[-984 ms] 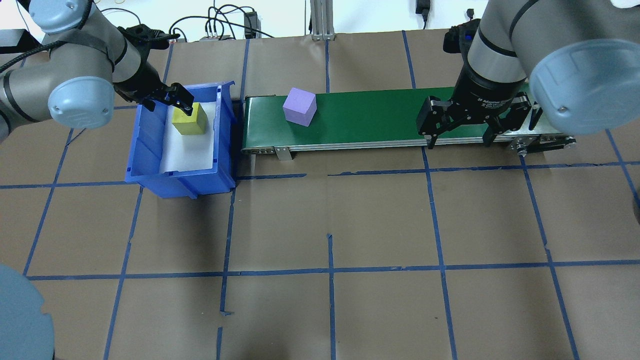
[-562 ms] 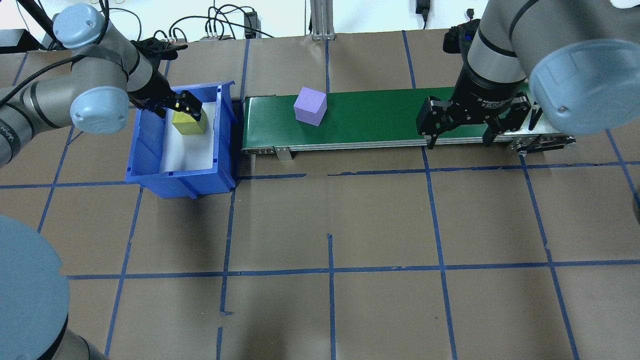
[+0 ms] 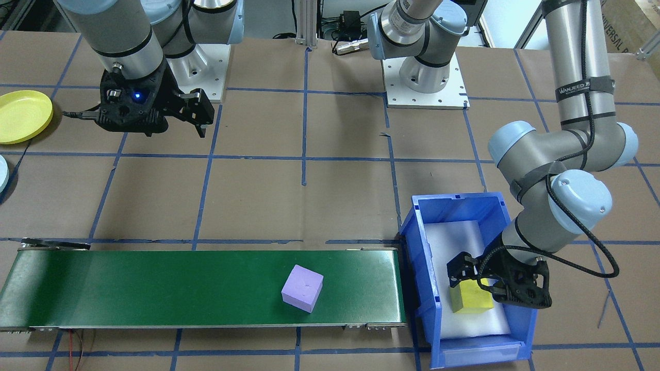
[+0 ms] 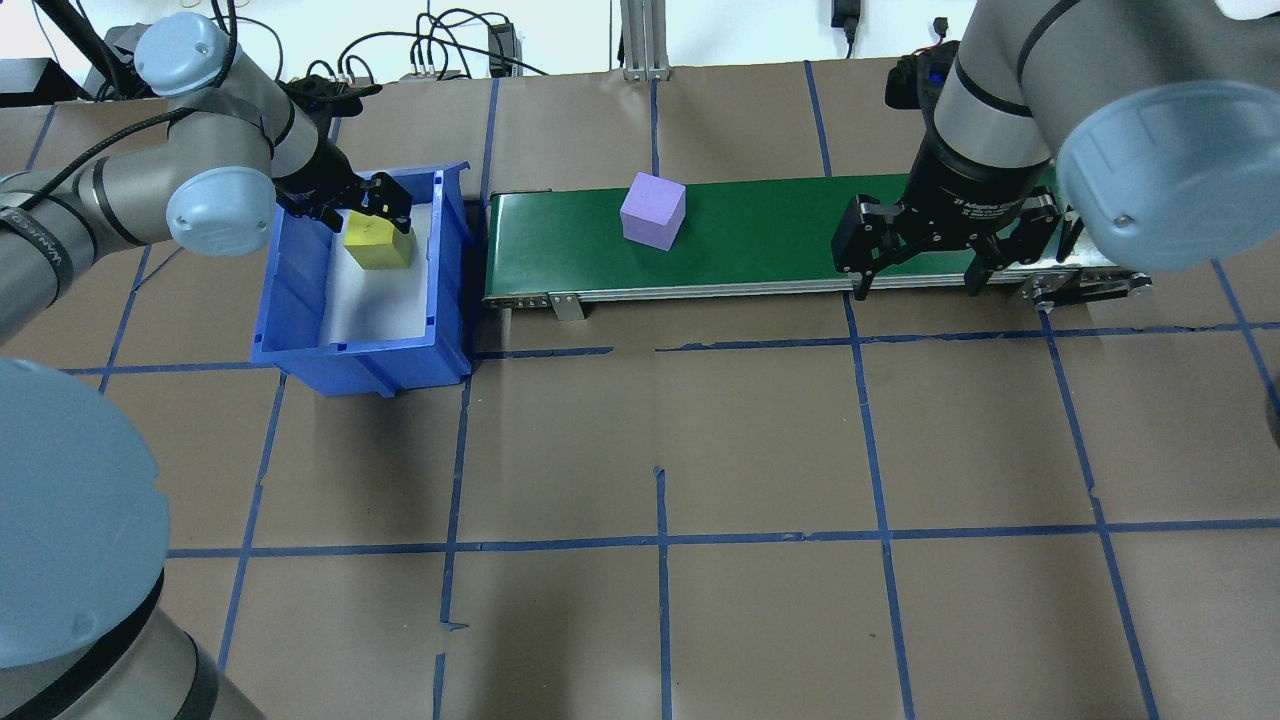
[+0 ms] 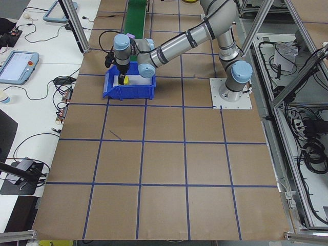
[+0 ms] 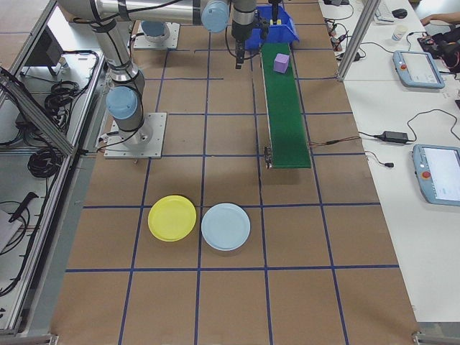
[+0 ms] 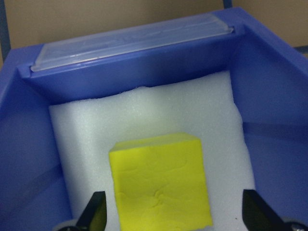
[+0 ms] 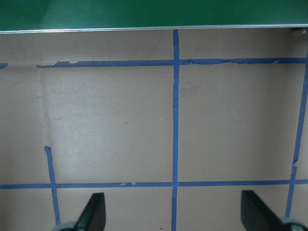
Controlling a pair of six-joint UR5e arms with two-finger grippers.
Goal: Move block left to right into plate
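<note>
Overhead exterior, left gripper [image 4: 362,205] partly hides yellow block [image 4: 378,244]

Table [image 4: 760,450] covered w/ brown paper, blue tape grid. White bench on one side w/ tablets [image 6: 413,68], cables. Aluminium frame posts [image 5: 77,23] at edges. Even lighting, soft shadows.

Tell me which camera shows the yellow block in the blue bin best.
The left wrist view: the yellow block fills it, lying on white foam between the open left tool's fingers. Front-facing and overhead show it partly hidden; exterior left shows it tiny.
</note>
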